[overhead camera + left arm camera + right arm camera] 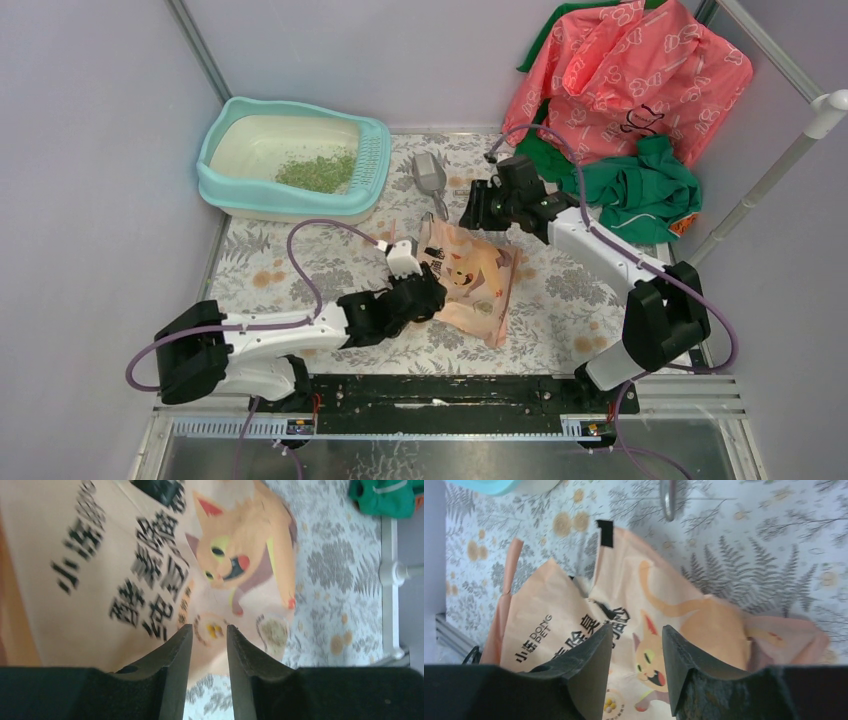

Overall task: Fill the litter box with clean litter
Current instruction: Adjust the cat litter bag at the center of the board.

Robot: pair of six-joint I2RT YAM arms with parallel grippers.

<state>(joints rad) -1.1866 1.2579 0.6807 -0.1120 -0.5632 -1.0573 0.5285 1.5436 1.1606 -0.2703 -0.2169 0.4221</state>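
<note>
The turquoise litter box (224, 186) stands at the back left, and a patch of green clean litter (318, 172) lies in its cream pan. A pink-orange litter bag (472, 282) printed with a cat lies flat on the table's middle. My left gripper (432, 290) is at the bag's left edge. In the left wrist view its jaws (209, 627) stand a little apart over the bag (150, 555) with nothing between them. My right gripper (478, 212) hovers over the bag's far end. Its jaws (637, 628) are open above the bag (624, 595), holding nothing.
A grey scoop (428, 175) lies between the litter box and the right gripper; its handle (668, 500) shows in the right wrist view. A pink printed cloth (630, 70) and green cloth (640, 185) are piled at the back right. A white post (770, 170) leans at the right.
</note>
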